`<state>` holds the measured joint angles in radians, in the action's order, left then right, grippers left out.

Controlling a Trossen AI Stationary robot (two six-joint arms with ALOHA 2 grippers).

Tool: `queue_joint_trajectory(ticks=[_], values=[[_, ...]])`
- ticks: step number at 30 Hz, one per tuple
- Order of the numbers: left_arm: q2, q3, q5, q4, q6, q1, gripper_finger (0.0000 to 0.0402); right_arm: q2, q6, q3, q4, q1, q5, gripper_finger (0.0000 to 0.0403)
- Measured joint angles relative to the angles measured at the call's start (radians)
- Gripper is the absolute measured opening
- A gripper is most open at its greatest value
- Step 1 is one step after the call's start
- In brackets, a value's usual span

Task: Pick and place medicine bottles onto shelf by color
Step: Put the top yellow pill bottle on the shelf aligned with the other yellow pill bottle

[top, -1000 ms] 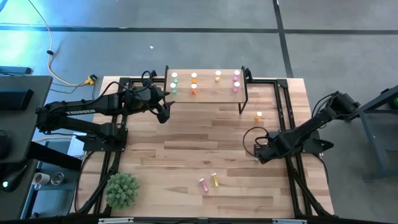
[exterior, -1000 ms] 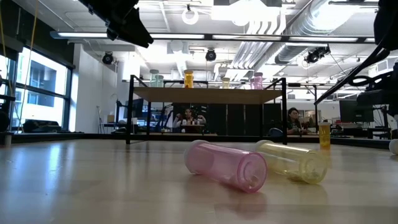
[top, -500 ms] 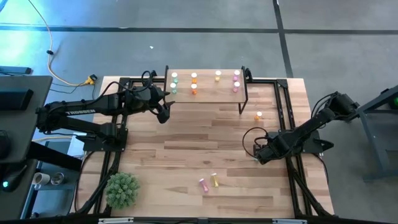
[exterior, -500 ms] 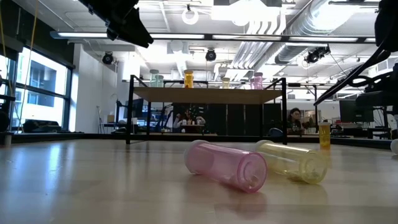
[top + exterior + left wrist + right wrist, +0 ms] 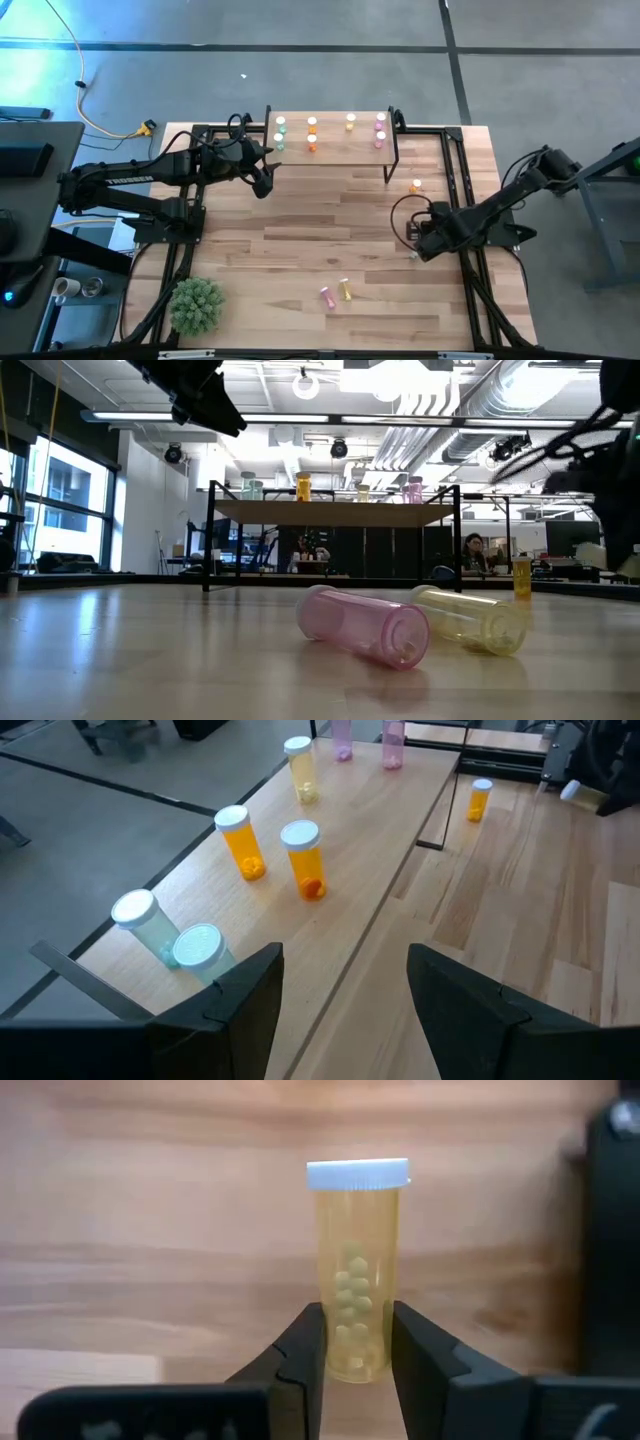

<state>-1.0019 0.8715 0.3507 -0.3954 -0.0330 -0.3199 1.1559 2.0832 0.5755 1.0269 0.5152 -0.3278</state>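
My right gripper pinches a sideways yellow bottle near the table's right edge, while my left gripper hangs spread beside the shelf

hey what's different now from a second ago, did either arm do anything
The right gripper, low at the table's right side, has closed its fingers on a sideways yellow bottle, and that arm has shifted slightly. The left gripper kept hovering open by the shelf. The bottles on the shelf, the lying pink bottle and the standing orange bottle stayed put.
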Motion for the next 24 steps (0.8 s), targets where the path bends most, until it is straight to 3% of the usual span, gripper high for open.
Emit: queue_joint_trajectory(ticks=[7,13,24], values=[[0.0,0.0,0.0,0.001,0.0,0.0,0.0202,-0.025,-0.076,0.062,0.001,0.0,-0.172,0.0075],[0.0,0.0,-0.001,0.001,-0.036,0.0,0.0202,-0.025,-0.238,0.15,-0.025,-0.004,-0.315,0.0075],[0.0,0.0,-0.146,0.041,-0.082,0.0,0.0202,-0.025,-0.798,0.237,-0.279,-0.123,-0.404,0.0075]])
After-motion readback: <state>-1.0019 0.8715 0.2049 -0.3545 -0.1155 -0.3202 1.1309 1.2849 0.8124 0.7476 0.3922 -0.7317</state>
